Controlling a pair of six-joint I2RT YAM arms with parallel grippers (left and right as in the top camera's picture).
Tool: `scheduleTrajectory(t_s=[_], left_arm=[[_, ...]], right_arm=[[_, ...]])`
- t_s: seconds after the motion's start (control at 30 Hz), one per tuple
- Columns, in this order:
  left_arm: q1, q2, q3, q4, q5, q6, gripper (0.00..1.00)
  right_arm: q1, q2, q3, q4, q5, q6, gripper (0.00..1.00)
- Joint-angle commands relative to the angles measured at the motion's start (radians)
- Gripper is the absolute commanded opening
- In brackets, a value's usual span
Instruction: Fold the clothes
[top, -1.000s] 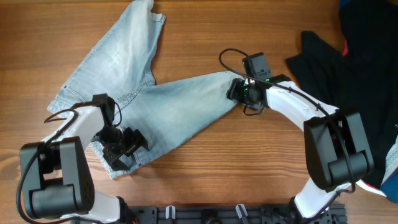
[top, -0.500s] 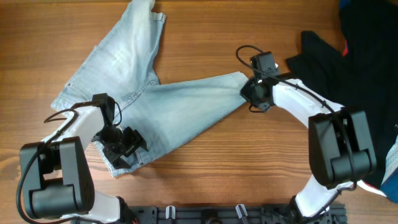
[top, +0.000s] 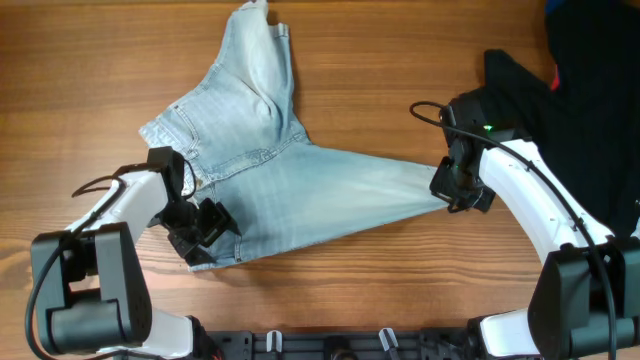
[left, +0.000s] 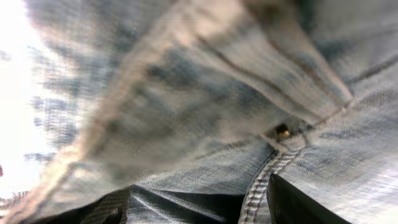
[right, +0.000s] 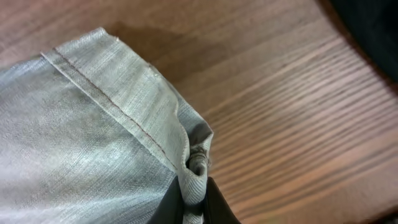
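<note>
Clothes (top: 290, 185): pale washed denim, stitched seams, lying taut on the wooden table (top: 400, 60); left gripper (top: 200, 228) is open, right gripper (top: 452, 190) pinches it.

blurred pale denim clothes (left: 205, 106) close up, stitched seam (left: 264, 180), small rivet (left: 283, 132)

The clothes (top: 290, 190) lie on the table (top: 80, 60), another garment (top: 575, 110) to their right.

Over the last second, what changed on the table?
The right gripper, pinching a leg hem, pulled rightward and slightly toward the robot, dragging the jeans right and stretching that leg out. The left gripper stayed open at the jeans' left end; the black garment did not move.
</note>
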Motion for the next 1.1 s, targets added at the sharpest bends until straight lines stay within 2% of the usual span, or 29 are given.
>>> scheduleTrajectory(t_s=[0.0,0.1,0.2,0.23,0.33,0.37,0.4,0.43,0.5,0.53,0.57,0.6,0.63,0.67,0.7,0.73,0.77,0.9,1.07], left_arm=[[0.079,0.004,0.012,0.076,-0.198,0.022,0.71],[0.124,0.004,0.053,0.136,-0.219,0.021,0.71],[0.191,0.004,0.150,0.138,-0.265,0.021,0.71],[0.216,0.004,0.185,0.132,-0.265,0.021,0.70],[0.278,0.004,0.276,0.117,-0.262,0.017,0.71],[0.283,0.004,0.289,0.107,-0.249,0.017,0.71],[0.282,0.004,0.290,0.097,-0.245,0.017,0.71],[0.279,0.004,0.289,0.080,-0.246,0.018,0.71],[0.266,0.004,0.289,0.034,-0.164,0.018,0.72],[0.254,0.004,0.289,0.014,-0.077,0.022,0.72],[0.238,0.004,0.289,0.002,-0.018,0.023,0.72],[0.206,0.004,0.289,-0.010,0.049,0.025,0.73],[0.175,0.004,0.289,-0.010,0.075,0.025,0.73],[0.126,0.004,0.289,-0.010,0.077,0.025,0.73],[0.082,0.004,0.289,-0.010,0.072,0.025,0.73],[0.021,0.004,0.289,-0.009,0.058,0.025,0.73],[-0.016,0.004,0.289,-0.009,0.042,0.024,0.74],[-0.176,0.004,0.287,-0.006,-0.089,0.021,0.75],[-0.287,0.008,0.284,-0.006,-0.153,0.020,0.76]], right_arm=[[-0.035,-0.019,0.002,-0.009,0.027,-0.038,0.11],[-0.035,-0.019,0.002,0.042,-0.130,-0.195,0.14],[-0.035,-0.019,0.002,0.099,-0.466,-0.461,0.14],[-0.035,-0.019,0.002,0.098,-0.524,-0.503,0.14],[-0.035,-0.019,0.002,0.100,-0.538,-0.523,0.13],[-0.035,-0.018,0.002,0.111,-0.537,-0.530,0.15],[-0.035,-0.018,0.002,0.120,-0.529,-0.530,0.22],[-0.035,-0.018,0.002,0.131,-0.491,-0.521,0.22],[-0.035,-0.018,0.002,0.148,-0.528,-0.501,0.10],[-0.034,-0.018,0.002,0.151,-0.586,-0.534,0.10],[-0.034,-0.018,0.002,0.151,-0.616,-0.567,0.17],[-0.036,-0.018,0.002,0.152,-0.521,-0.517,0.25],[-0.043,-0.018,0.002,0.150,-0.343,-0.370,0.25],[-0.053,-0.018,0.002,0.152,-0.224,-0.268,0.26],[-0.069,-0.018,0.002,0.168,-0.190,-0.216,0.31],[-0.092,-0.016,0.002,0.199,-0.205,-0.209,0.43],[-0.103,-0.014,0.002,0.210,-0.217,-0.210,0.50],[-0.112,0.040,-0.018,0.190,-0.288,-0.253,0.51],[-0.111,0.173,-0.050,0.262,-0.463,-0.342,0.52]])
